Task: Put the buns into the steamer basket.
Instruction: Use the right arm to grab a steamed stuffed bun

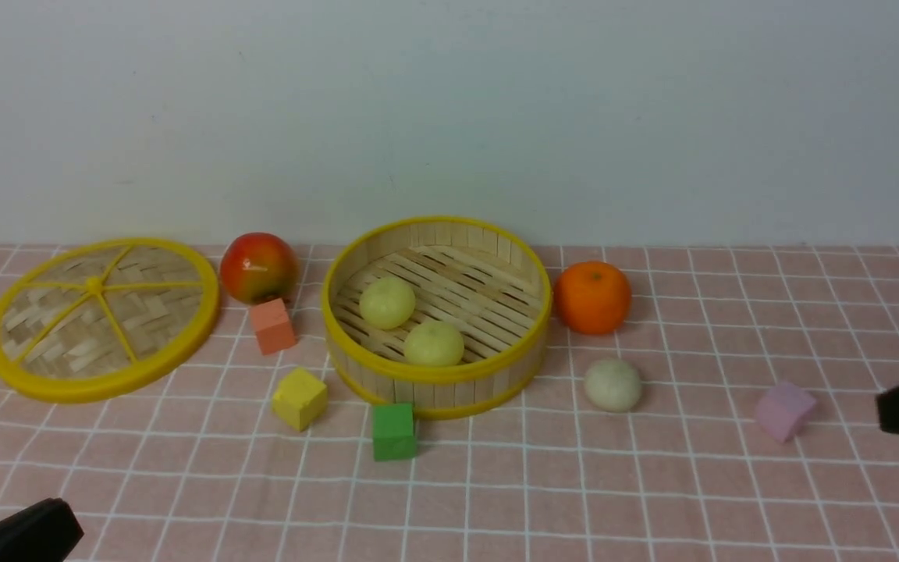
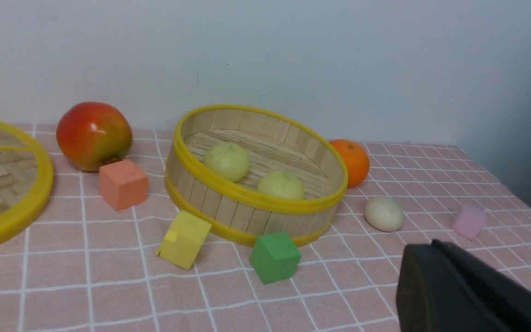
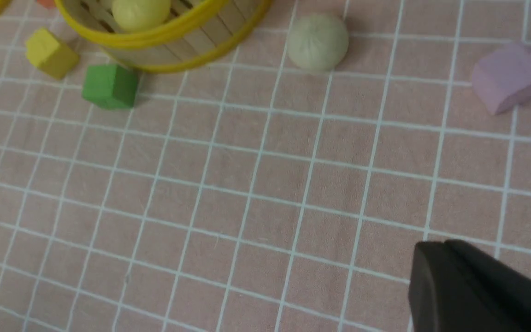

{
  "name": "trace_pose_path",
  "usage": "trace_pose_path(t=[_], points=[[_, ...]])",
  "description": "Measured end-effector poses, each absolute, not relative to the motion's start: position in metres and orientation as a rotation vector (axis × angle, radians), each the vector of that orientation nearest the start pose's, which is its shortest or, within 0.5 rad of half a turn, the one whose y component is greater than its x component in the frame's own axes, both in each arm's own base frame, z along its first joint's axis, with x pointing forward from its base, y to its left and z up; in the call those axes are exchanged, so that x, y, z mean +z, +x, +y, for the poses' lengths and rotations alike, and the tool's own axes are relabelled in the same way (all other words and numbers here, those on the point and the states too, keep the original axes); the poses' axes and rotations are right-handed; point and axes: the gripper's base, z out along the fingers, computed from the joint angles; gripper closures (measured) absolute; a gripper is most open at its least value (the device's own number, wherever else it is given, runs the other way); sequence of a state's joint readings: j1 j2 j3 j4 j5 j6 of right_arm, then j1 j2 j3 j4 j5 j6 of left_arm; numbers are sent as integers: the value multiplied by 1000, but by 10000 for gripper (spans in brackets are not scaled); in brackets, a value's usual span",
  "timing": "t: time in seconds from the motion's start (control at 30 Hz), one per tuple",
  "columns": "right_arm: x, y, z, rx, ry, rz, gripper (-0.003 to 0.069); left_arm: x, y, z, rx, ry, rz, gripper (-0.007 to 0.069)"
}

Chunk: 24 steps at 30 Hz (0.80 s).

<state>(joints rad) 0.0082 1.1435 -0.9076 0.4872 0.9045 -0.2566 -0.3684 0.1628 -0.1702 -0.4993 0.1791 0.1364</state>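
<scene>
Nearest, at the near left corner, my left pincer [image 1: 59,531] rests closed and empty, parked clear because nothing on its side needs moving. Two pale yellow buns [image 1: 387,303] [image 1: 434,343] already lie on the slatted floor of the steamer basket [image 1: 449,394]. One off-white bun [image 1: 612,385] sits on the counter [image 1: 652,484] just right of the basket and nearer than the orange [image 1: 592,297], so I judge the job two-thirds done. My right pincer [image 1: 898,406] hangs at the right edge, beyond the pink block [image 1: 783,410], jaws drawn together on nothing. It must open before taking that bun.
</scene>
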Motion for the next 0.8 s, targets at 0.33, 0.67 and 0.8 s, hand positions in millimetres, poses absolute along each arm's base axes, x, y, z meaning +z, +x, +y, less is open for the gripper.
trace_pose_path(t=[0.33,0.67,0.8], points=[[254,330,119,314,-393,2809,631,247,58,-31,-622,77,1669,638],[210,392,157,142,-395,2856,551,247,58,-31,-622,77,1669,637],[196,403,161,140,-373,2861,435,247,58,-31,-622,77,1669,637]])
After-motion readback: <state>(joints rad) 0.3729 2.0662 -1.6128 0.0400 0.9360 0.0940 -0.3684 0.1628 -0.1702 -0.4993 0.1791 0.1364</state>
